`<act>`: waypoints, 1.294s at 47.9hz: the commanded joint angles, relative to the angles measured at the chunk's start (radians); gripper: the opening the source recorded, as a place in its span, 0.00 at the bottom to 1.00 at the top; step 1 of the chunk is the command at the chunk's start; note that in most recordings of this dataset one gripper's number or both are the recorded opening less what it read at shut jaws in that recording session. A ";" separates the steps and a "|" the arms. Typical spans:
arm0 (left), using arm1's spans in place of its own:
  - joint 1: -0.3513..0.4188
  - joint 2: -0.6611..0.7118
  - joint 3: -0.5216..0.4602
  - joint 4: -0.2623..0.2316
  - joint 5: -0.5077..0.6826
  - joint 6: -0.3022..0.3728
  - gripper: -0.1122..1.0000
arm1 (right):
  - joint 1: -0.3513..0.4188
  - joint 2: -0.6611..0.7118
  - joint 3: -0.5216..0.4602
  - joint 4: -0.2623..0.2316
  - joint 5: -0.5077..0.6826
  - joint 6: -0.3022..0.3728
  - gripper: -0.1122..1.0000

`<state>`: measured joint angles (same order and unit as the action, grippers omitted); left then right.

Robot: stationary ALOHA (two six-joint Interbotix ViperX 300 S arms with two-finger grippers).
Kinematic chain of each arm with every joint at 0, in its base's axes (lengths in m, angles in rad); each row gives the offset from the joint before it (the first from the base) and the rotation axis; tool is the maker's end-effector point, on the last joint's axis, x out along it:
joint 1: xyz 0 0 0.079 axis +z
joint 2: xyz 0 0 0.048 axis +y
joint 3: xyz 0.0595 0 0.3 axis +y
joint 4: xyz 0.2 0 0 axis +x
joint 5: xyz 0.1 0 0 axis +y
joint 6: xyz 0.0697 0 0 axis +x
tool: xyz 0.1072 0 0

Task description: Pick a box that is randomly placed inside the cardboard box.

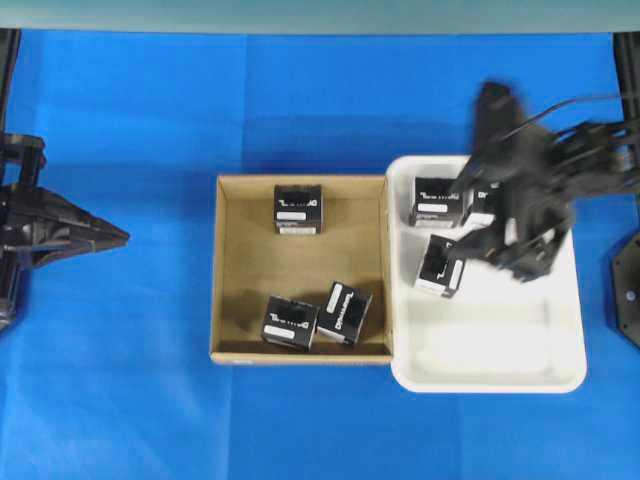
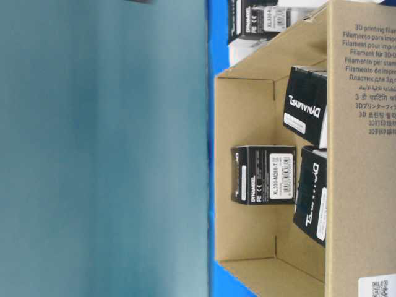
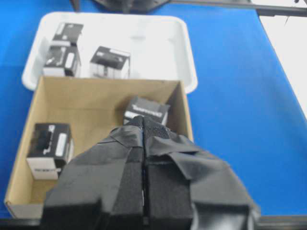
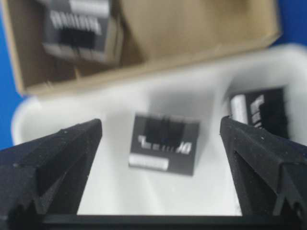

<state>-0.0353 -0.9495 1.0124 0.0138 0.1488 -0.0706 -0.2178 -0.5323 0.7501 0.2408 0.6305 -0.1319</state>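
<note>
Black foam pads of the right claw (image 4: 160, 177) are seen spread wide and empty above a black carton (image 1: 438, 265) lying in the white tray (image 1: 500, 375). Three boxes (image 1: 297, 209) remain in the cardboard box (image 1: 230, 270) beyond. A hurried return could clip the tray's cartons. The left claw (image 3: 144, 143) is held pressed together.

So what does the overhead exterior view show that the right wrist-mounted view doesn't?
Only the overhead shows the left gripper shut at the left edge, and all three black cartons in the cardboard box. Only the right wrist view shows the right gripper with jaws wide open and nothing between them. Both show the white tray and the carton lying below the right gripper.
</note>
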 commanded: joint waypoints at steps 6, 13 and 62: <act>-0.005 -0.005 -0.026 0.003 -0.009 0.000 0.04 | -0.005 -0.221 0.067 -0.002 -0.106 -0.003 0.99; -0.005 -0.017 -0.026 0.003 -0.009 0.000 0.04 | 0.025 -0.333 0.112 -0.002 -0.169 -0.002 0.99; -0.012 -0.037 -0.017 0.003 -0.006 -0.074 0.04 | 0.041 -0.482 0.209 0.000 -0.186 0.100 0.99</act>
<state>-0.0445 -0.9817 1.0140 0.0138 0.1488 -0.1396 -0.1764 -1.0109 0.9633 0.2393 0.4525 -0.0307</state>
